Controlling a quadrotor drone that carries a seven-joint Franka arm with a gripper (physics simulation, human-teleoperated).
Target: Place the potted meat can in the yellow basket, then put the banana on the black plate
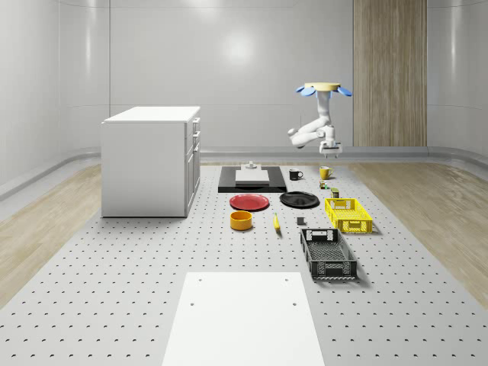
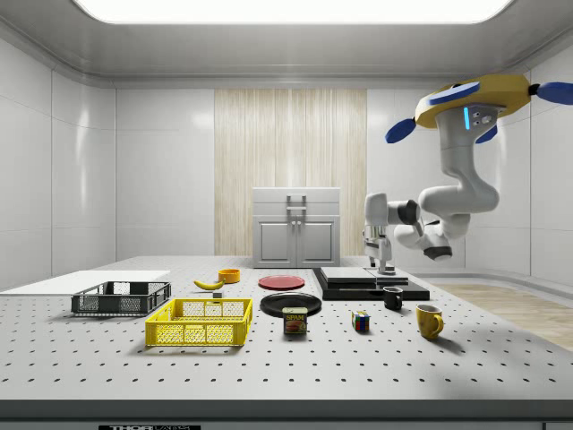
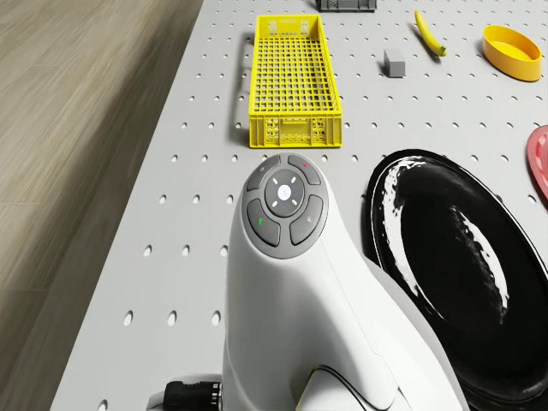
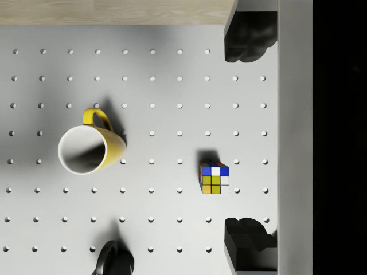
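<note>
Can (image 2: 295,321) sits on the bench (image 2: 466,358) (not picked up yet). Drone (image 2: 474,100) hovers above the mugs, tool (image 2: 385,266) wide open; next it must come down over the can.

In the whole-scene view, the can (image 1: 335,193) sits just beyond the basket (image 1: 348,214); the plate (image 1: 299,200) lies left of the basket, the banana (image 1: 276,222) nearer.

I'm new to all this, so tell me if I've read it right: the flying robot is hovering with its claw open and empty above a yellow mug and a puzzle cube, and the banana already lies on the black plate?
Nearly. The banana lies on the table, apart from the black plate, as the whole-scene view shows. The rest holds: the drone hovers, its gripper open and empty above the yellow mug and the puzzle cube.
</note>
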